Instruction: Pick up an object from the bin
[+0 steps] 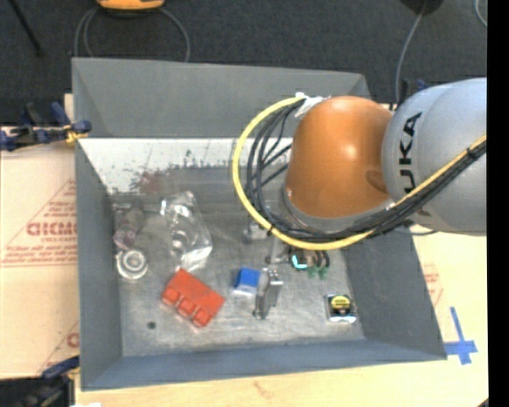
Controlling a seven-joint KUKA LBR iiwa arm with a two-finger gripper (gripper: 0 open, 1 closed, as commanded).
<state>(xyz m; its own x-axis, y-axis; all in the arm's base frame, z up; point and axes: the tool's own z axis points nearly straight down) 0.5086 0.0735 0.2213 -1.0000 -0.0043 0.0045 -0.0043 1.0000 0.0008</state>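
**Item 1.** Small blue block (248, 278), lying on the floor of the bin (93, 227), right of centre and towards the near wall. It is resting against a pale scrap whose kind cannot be told. Judged the likeliest pick, being nearest the tool.

- **Handling (judged):** it is looking rigid, light and smooth-faced, so not fragile but inclined to skid on the metal floor. The best hold is probably across its two opposite flat sides, taken low, keeping clear of the scrap.

**Item 2.** Gripper (265, 295), hanging just beside the block on its right, under the orange wrist cover (339, 155). Whether it is standing apart or together cannot be told, and nothing is showing in its hold.

**Item 3.** Red brick-like piece (191, 299), lying near the block on its left, apart from it.

**Item 4.** Yellow-and-black tape measure (341, 306), sitting to the right of the gripper, near the bin's right wall.

**Item 5.** Crumpled clear plastic (185, 227) and a clear round cap (133, 264), lying further left, well apart from the block.
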